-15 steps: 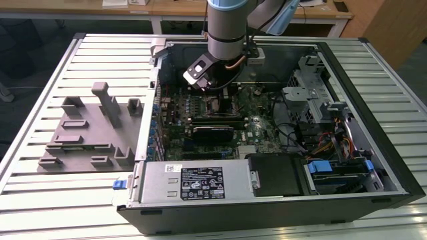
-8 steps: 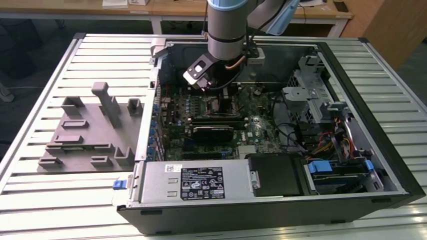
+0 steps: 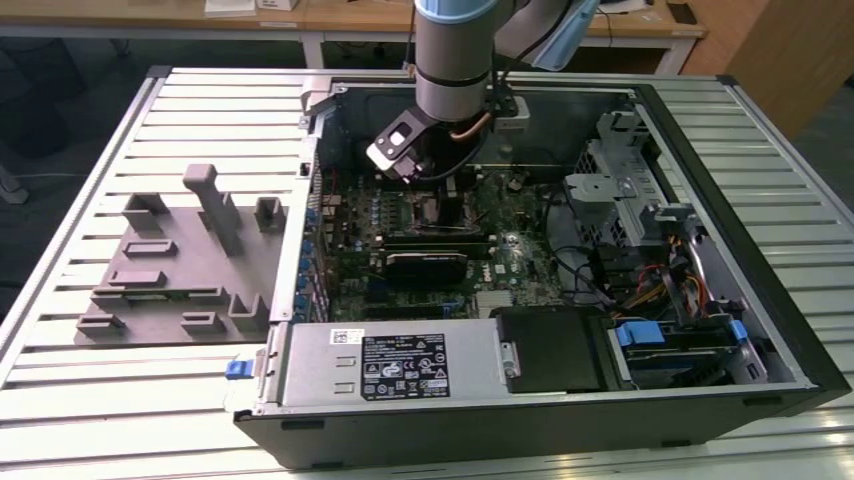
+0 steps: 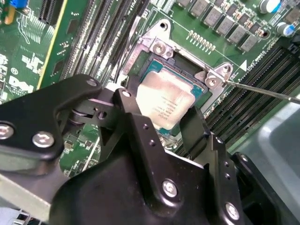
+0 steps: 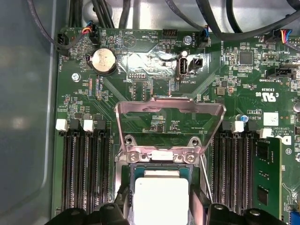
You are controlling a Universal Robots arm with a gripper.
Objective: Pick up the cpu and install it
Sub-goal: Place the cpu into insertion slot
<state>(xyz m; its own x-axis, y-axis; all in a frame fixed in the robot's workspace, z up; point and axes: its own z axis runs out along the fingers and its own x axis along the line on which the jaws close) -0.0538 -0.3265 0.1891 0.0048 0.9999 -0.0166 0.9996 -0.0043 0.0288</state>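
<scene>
We're looking at the arm (image 3: 447,60) reaching down into the open computer case (image 3: 534,440), which is lying flat on the slatted table (image 3: 67,400), with the grey fixture tray (image 3: 174,260) sitting beside the case, toward the table's edge at the exterior view's left. In the second wrist view the gripper (image 4: 161,112) is holding its two black fingers (image 4: 194,126) open around the cpu, one beside each of two opposite edges, so the chip is sitting right in the middle of the claw. We're seeing the cpu (image 5: 161,194) sitting in the socket near the middle of the motherboard (image 5: 154,70), between the two banks of memory slots (image 5: 86,173). The metal load plate (image 5: 136,108) is standing flipped open beyond the socket.
</scene>
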